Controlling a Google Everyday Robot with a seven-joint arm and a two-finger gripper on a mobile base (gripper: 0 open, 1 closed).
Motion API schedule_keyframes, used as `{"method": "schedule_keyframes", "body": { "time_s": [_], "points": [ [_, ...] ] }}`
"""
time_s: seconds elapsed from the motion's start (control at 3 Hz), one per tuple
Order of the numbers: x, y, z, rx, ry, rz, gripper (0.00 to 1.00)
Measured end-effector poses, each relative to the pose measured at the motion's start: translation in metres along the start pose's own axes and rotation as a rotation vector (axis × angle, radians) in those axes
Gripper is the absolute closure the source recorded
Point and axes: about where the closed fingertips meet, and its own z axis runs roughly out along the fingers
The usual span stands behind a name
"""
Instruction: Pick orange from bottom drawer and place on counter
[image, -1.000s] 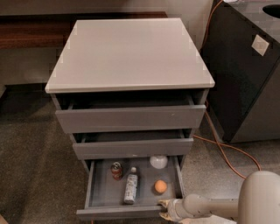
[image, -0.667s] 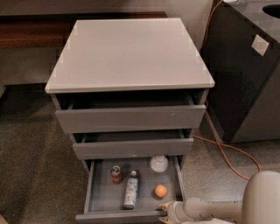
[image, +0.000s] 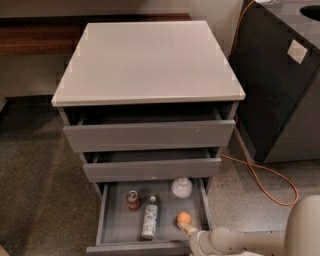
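since the earlier frame the gripper (image: 189, 229) has edged forward from the lower right, over the front right corner of the open bottom drawer (image: 117, 225). its tip is now just beside the orange (image: 184, 218); contact cannot be told, but the tool is released, not clenched. the orange rests in the drawer's right front part, in front of a white bowl (image: 182, 187). a bottle (image: 150, 218) lies to its left, with a red-topped can (image: 132, 199) behind that. the counter (image: 150, 60) tops the cabinet.

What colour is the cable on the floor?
The cable is orange, camera view; the gripper is by the orange in the bottom drawer.
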Motion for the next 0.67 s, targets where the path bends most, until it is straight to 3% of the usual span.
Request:
{"method": "schedule_keyframes", "body": {
  "time_s": [0.67],
  "points": [
    [-0.012, -0.047, -0.028, 0.003, 0.008, -0.004, 0.00]
  ]
}}
